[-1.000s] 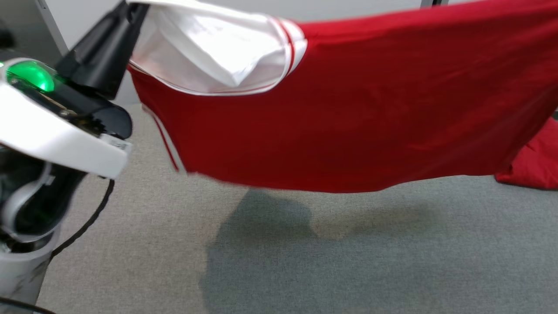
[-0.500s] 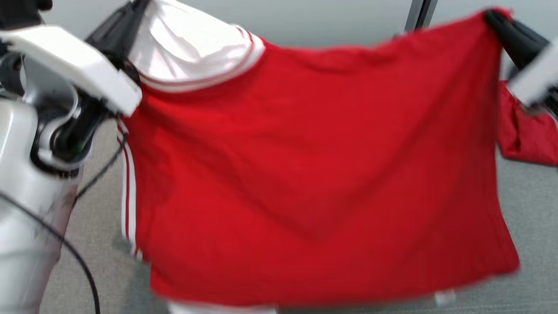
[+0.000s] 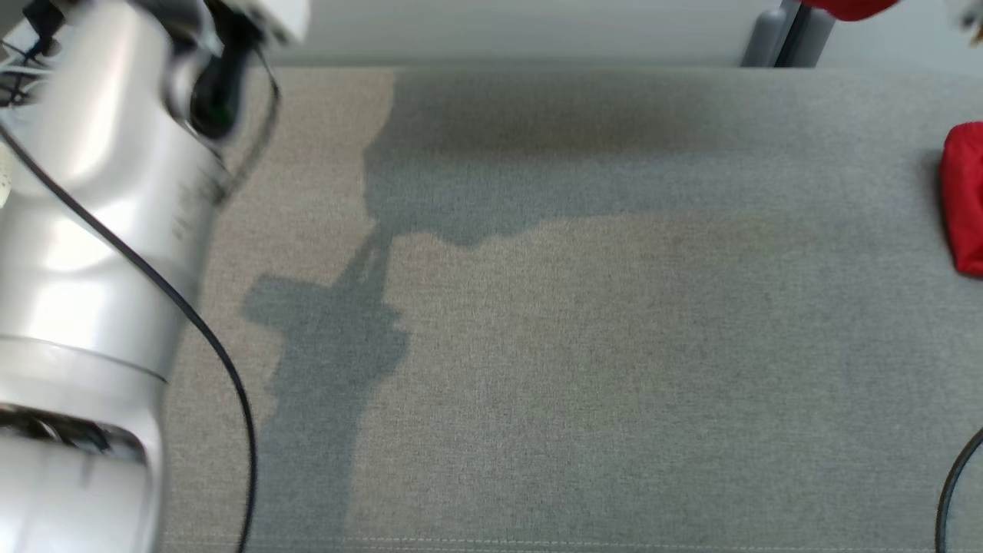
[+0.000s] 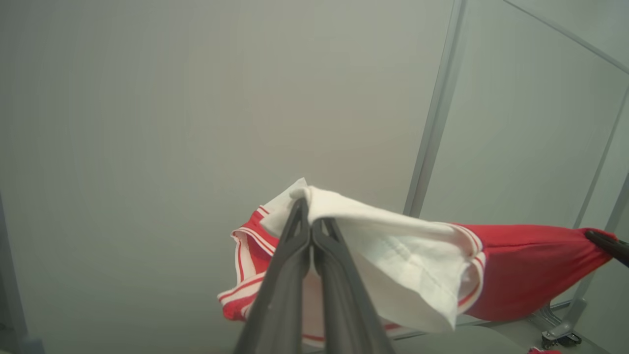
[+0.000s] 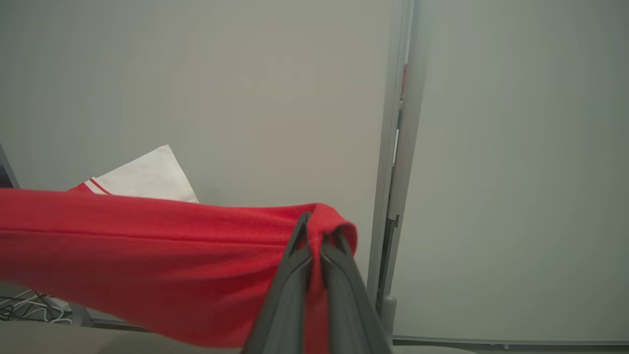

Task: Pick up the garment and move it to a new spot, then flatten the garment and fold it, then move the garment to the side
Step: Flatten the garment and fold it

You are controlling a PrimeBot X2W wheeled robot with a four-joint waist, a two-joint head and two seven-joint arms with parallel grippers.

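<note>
Garment (image 4: 521,265) between left gripper (image 4: 310,221), right gripper (image 5: 318,236)

Setting: a robotics lab or test cell, not a home or a shop.

Evidence:
- The far side is closed off by plain pale partition panels (image 4: 147,123) set in grey metal posts (image 5: 398,172). One frame foot at the far right stands on a castor (image 4: 560,337).
- The work surface (image 3: 584,346) is a wide flat top covered in grey woven cloth, with a stitched seam along its near edge.
- A loose bundle of cables (image 5: 24,307) lies at the far left, below the panels.
- A pale robot arm (image 3: 92,230) stands at the left, with an exposed black cable (image 3: 192,330) running along it.
- The light is even and casts clear shadows of the rig on the cloth.
</note>
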